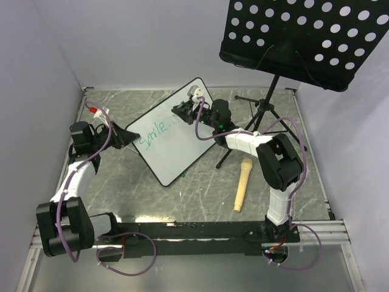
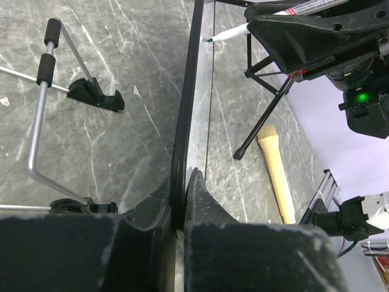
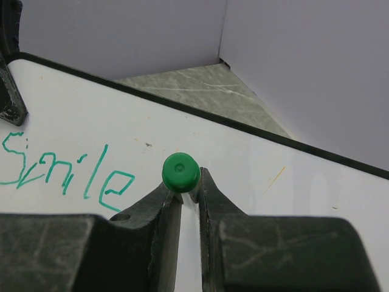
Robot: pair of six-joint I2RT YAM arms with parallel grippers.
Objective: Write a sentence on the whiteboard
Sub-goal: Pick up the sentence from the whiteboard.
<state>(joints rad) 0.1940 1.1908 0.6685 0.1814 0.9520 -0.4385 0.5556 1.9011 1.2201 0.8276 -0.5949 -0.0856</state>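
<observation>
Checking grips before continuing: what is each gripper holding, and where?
Left gripper is shut on the whiteboard, clamping its black-framed edge. Right gripper is shut on the marker, just beside its green end.

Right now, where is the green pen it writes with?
In the right wrist view, the green pen is pinched in the right tool over the whiteboard's far end, just right of the word Smile.
</observation>
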